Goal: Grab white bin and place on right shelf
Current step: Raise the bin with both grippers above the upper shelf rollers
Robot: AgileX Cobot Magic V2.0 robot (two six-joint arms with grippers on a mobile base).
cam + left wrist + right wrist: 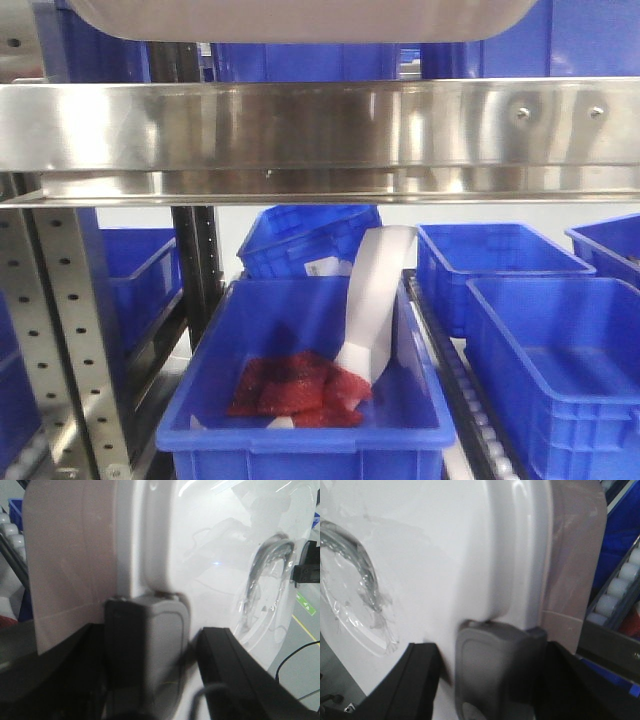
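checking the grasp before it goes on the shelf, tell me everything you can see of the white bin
The white bin is a pale pinkish-white plastic tote with rounded corners and an open top, with something in clear, crinkled plastic wrap inside. It hangs above the steel shelf beam, the left gripper and right gripper clamped on opposite rims.
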